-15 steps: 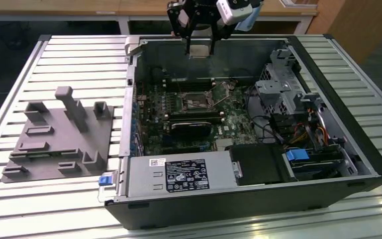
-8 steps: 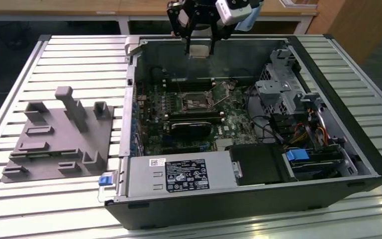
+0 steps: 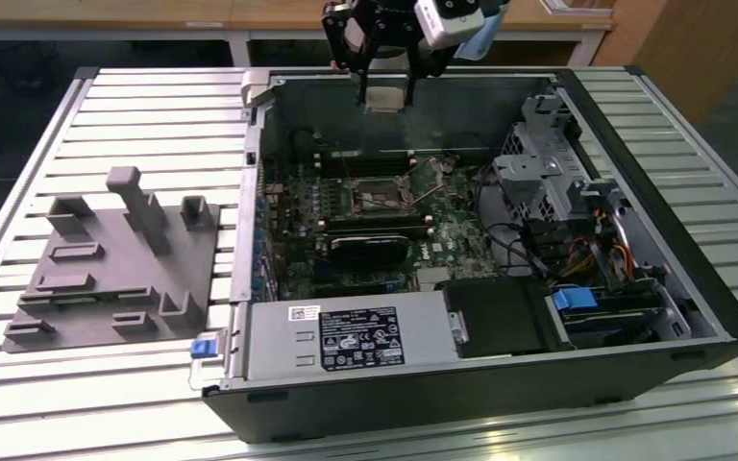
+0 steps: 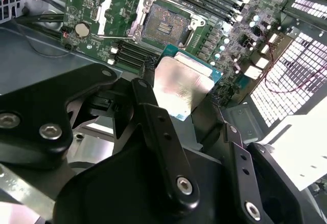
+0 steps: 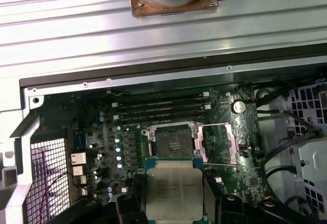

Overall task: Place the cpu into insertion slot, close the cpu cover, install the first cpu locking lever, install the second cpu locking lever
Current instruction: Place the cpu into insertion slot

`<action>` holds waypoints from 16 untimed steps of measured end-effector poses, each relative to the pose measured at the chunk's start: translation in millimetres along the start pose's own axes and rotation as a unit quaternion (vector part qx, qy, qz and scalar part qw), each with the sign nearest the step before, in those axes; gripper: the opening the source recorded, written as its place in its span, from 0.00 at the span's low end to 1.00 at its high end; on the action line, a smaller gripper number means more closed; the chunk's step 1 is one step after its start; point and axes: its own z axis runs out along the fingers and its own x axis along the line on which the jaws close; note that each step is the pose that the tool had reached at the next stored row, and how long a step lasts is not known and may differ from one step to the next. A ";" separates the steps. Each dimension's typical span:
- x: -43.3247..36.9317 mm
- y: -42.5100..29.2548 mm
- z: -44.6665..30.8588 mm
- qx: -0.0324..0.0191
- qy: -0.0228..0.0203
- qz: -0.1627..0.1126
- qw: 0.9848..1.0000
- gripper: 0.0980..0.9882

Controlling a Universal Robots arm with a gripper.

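the cpu (image 4: 184, 83) is gripped by the gripper (image 4: 181, 93), jaws clamped on two opposite edges of the chip, pale metal face turned towards the cameras in both wrist views

In the exterior view the gripper (image 3: 386, 94) is seen above the open computer case (image 3: 472, 384), close to its far wall, with the cpu (image 3: 387, 99) well apart from the motherboard (image 3: 453, 245) below

the insertion slot (image 4: 163, 27) is uncovered, dark contact field exposed inside the silvery rim. It is seen past the held chip in the first wrist view too (image 5: 173, 142)

the cpu cover (image 4: 116, 13) is swung open and lies just beside the slot, on the side of the coin cell (image 4: 82, 28), green board visible through its window

Long black memory slots (image 5: 161, 104) are seen alongside the socket. A long black part (image 3: 366, 252) sits near the slot in the exterior view

The case rests on a slatted table (image 3: 151, 115). A grey fixture (image 3: 112, 269) is placed on the slats at the exterior view's left, well apart from the gripper
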 end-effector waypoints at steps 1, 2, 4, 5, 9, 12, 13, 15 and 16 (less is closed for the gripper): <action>0.0 0.0 0.0 0.000 0.000 0.002 1.000 0.49; 0.0 0.0 0.0 0.000 0.000 0.003 1.000 0.49; 0.1 0.0 0.0 0.000 -0.001 0.006 1.000 0.49; 0.1 0.0 0.0 0.000 -0.001 0.008 1.000 0.49; 0.2 0.0 0.1 0.000 -0.001 0.015 1.000 0.49; 0.3 -0.1 0.1 0.000 -0.002 0.021 1.000 0.49; 0.4 -0.1 0.1 0.000 -0.002 0.023 1.000 0.49; 0.4 -0.1 0.1 0.000 -0.002 0.027 1.000 0.49; 0.4 -0.1 0.1 -0.001 -0.003 0.029 1.000 0.49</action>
